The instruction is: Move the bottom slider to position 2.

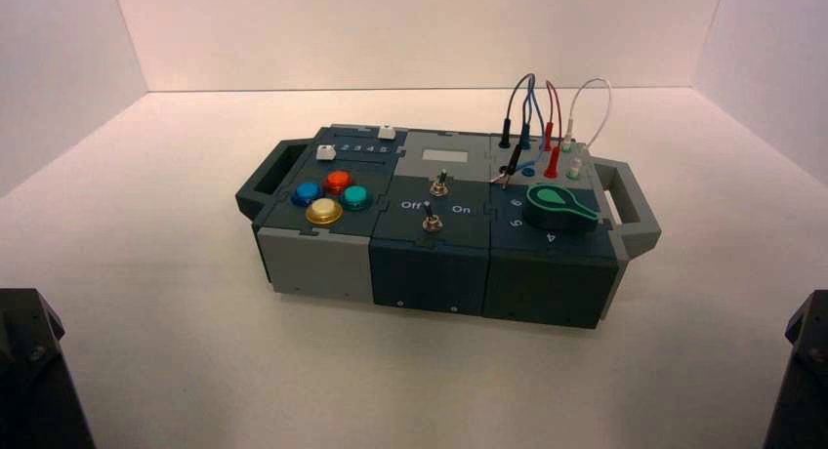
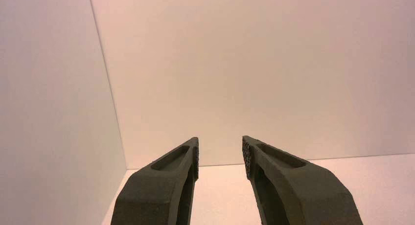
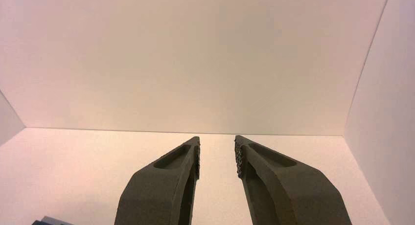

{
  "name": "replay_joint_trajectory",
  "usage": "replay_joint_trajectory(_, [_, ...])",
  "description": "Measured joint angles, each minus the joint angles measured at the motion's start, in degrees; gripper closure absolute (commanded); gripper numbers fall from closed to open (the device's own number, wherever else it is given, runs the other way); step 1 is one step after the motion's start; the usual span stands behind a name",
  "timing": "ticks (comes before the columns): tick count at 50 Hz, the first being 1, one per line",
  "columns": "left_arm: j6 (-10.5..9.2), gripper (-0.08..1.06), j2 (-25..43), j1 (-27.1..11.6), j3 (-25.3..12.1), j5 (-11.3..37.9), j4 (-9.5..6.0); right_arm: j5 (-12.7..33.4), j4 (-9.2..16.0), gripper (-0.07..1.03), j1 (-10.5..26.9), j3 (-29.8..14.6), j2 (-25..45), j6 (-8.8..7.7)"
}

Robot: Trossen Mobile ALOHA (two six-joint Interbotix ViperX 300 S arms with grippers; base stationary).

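My 2 pincers, left and right, stand wide open, gripping nothing, well apart from the box. The bottom slider (seemingly, from this far) sits on its far-left panel, near the red button.

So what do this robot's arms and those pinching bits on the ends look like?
Both arms look black in the high view, with a round bolt-like detail on each. The left end effector and right end effector match: dark grey-brown, two chunky tapering fingers with hollowed recesses and rough-textured inner tips.
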Motion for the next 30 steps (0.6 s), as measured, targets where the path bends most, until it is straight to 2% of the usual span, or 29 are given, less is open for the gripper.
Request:
replay_joint_trajectory(18, [0.00, 0.48, 0.00, 0.00, 0.00, 0.97, 0.00, 0.35, 0.00, 0.57, 0.00, 0.00, -0.35, 0.00])
replay_joint_trajectory(23, [0.00, 0.48, 0.00, -0.44, -0.09, 3.52, -0.09, 2.46, 0.00, 0.60, 0.18, 0.00, -0.70, 0.00])
replay_joint_trajectory(26, [0.00, 0.49, 0.18, -1.41, -0.62, 5.98, 0.00, 5.27, -0.09, 0.68, 0.26, 0.00, -1.14, 0.00])
replay_joint_trajectory(30, [0.00, 0.49, 0.44, -2.29, -1.67, 8.53, 0.00, 8.79, 0.09, 0.74, 0.44, -0.53, -1.49, 0.00])
